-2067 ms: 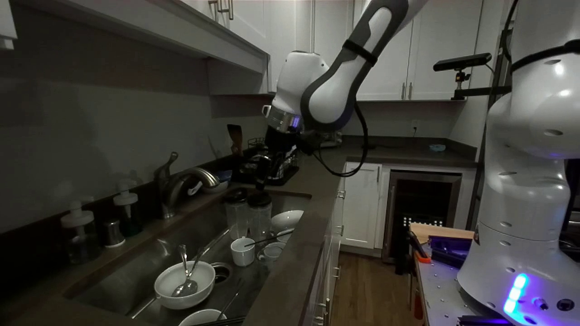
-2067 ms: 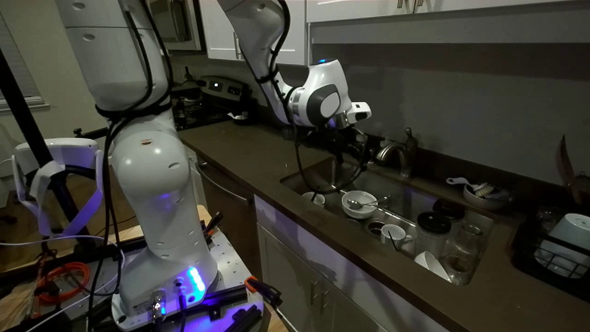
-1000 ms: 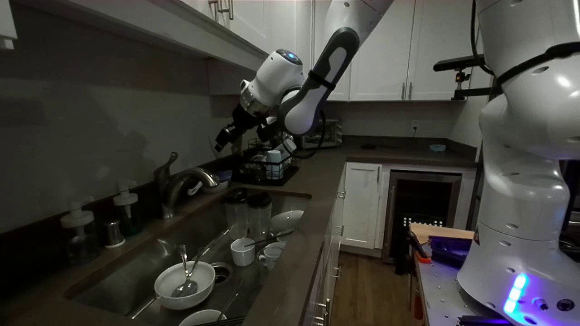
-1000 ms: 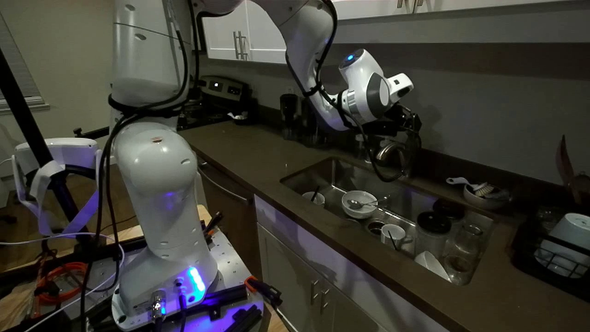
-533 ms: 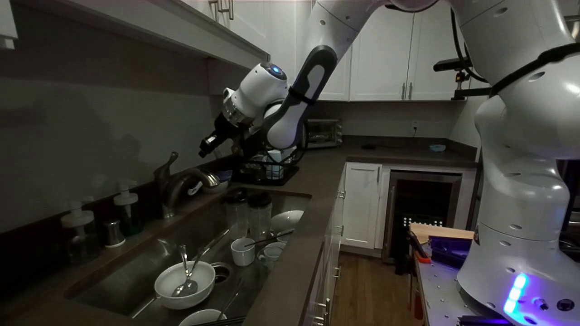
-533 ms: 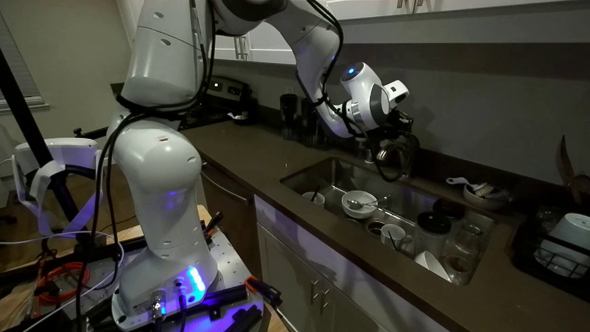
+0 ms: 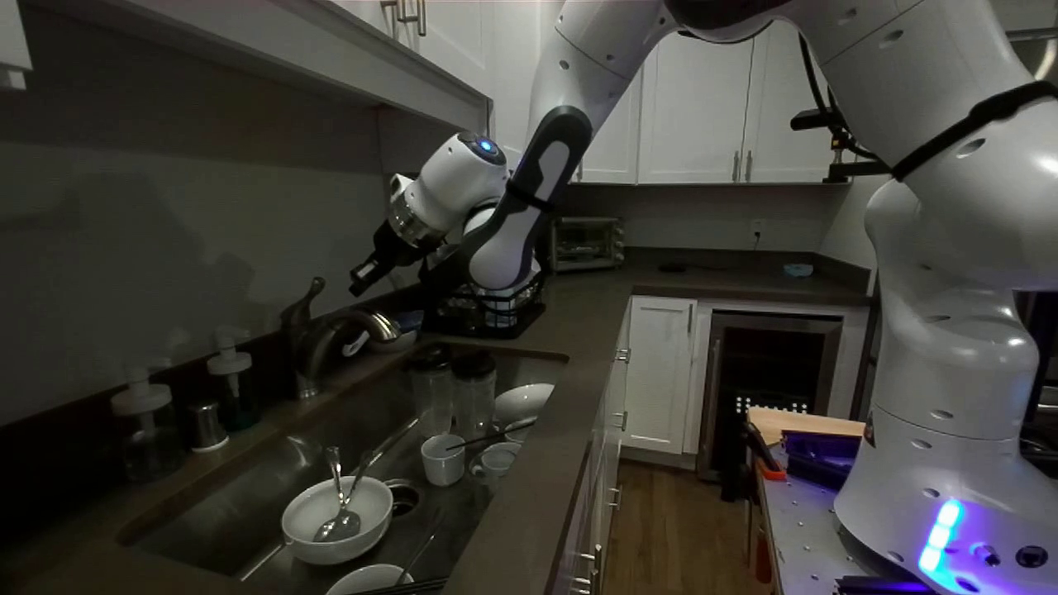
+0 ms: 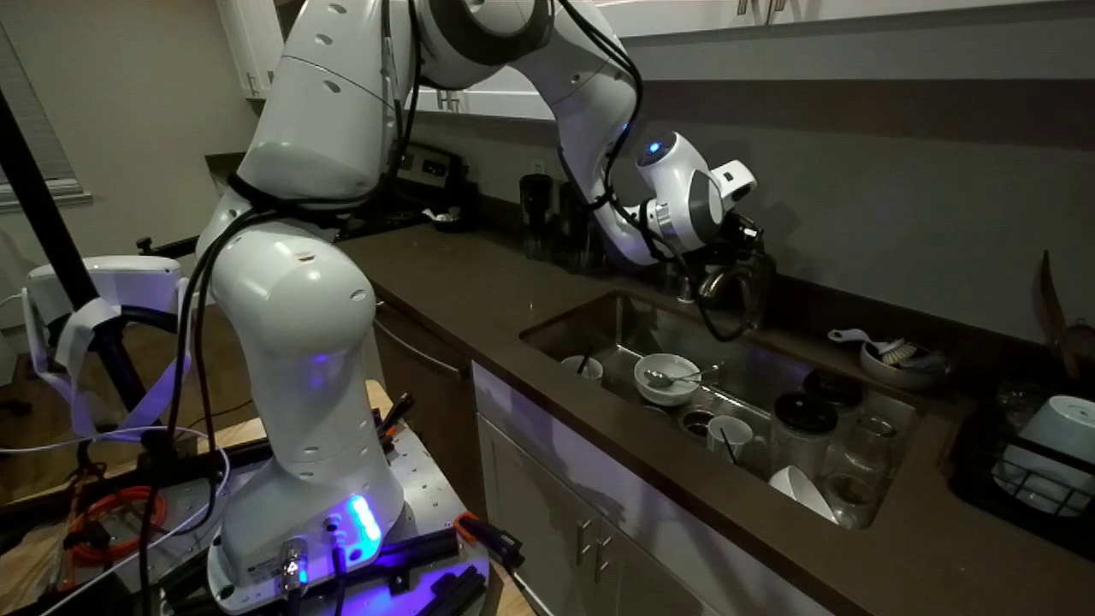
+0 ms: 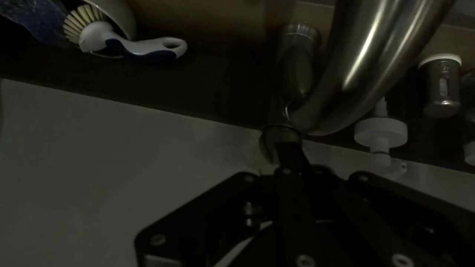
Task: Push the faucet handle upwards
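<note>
- While the gripper (image 7: 357, 285) slants down toward the faucet (image 7: 307, 364), its fingertips (image 9: 291, 151) lie pressed together with nothing between them, probably to make one blunt prod, since the job is pushing, not grasping
- Arched high, the arm (image 7: 500, 248) reaches in above the curved spout (image 7: 368, 316), likely so the fingertips can clear it and meet their target from over the sink (image 7: 256, 479)
- Faucet handle (image 7: 302, 306): on top of the faucet, in front of the wall (image 7: 207, 207); in an exterior view a narrow gap shows between it and the fingertips, so near, not touching
- Seen from the wrist, the fingertips hide part of it
- It looks short, slim and silvery, dulled by the dim light, rising at a slant from the faucet's head to a small rounded tip, higher than the spout
- To lift it, the fingertips would probably need to drop beneath that tip; pressing from above would likely work against the task
</note>
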`<state>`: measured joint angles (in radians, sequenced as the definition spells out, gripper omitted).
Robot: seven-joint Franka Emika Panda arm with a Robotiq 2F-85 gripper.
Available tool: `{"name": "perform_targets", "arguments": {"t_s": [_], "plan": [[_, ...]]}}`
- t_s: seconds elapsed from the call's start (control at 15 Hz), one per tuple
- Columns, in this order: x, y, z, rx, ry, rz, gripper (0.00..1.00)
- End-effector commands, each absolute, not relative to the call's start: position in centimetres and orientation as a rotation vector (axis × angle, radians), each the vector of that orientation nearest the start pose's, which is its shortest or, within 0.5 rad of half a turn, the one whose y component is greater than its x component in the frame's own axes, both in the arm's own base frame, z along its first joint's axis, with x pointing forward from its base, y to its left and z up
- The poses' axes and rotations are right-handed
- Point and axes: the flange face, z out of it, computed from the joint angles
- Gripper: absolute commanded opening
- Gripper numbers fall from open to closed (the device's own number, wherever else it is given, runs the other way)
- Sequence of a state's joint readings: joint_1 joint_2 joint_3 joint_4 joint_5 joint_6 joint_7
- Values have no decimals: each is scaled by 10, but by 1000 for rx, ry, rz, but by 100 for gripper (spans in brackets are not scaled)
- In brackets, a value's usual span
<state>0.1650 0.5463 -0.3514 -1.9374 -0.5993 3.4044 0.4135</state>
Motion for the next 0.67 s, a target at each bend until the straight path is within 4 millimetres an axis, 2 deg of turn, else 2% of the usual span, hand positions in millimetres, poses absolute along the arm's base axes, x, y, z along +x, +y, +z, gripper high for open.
{"name": "perform_targets", "arguments": {"t_s": [0.0,0.6], "plan": [[675,-26,301,-2941,-305,-1446,0],[713,-15,307,-2898,-355,-1513,0]]}}
